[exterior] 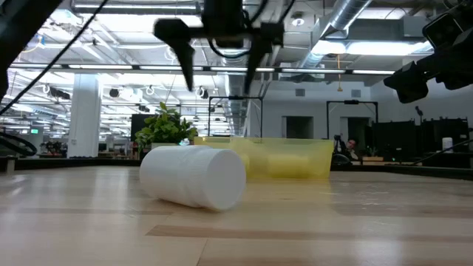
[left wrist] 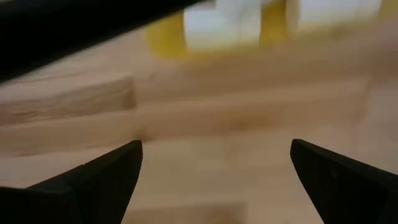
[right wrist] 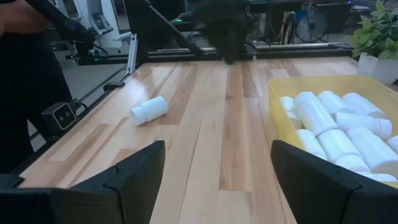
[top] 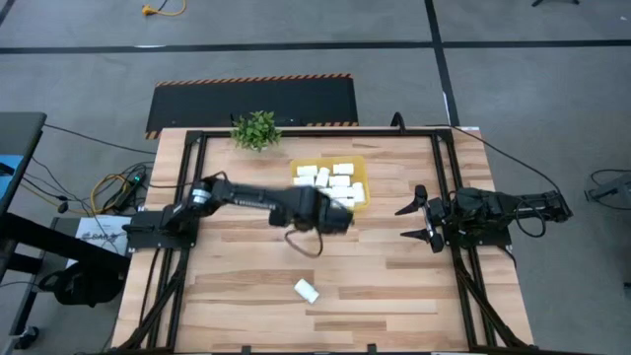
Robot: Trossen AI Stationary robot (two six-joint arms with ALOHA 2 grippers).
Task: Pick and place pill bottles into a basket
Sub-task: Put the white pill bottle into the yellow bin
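The yellow basket (top: 359, 163) stands on the table's far middle and holds several white pill bottles (top: 330, 181). One more pill bottle (top: 307, 290) lies on its side on the bare wood near the front edge, also seen in the low view (exterior: 194, 176) and the right wrist view (right wrist: 149, 110). My left gripper (top: 336, 219) hangs open above the table just in front of the basket's near wall, fingers pointing down (exterior: 219, 66), nothing between them (left wrist: 216, 174). My right gripper (top: 418, 219) waits open at the table's right side, pointing level toward the left (right wrist: 217, 180).
A small green potted plant (top: 256, 129) stands at the far edge, left of the basket. A black frame (top: 193, 187) runs along the table's edges. A cable loop (top: 308, 244) hangs under my left arm. Bare wood lies between the basket and the lone bottle.
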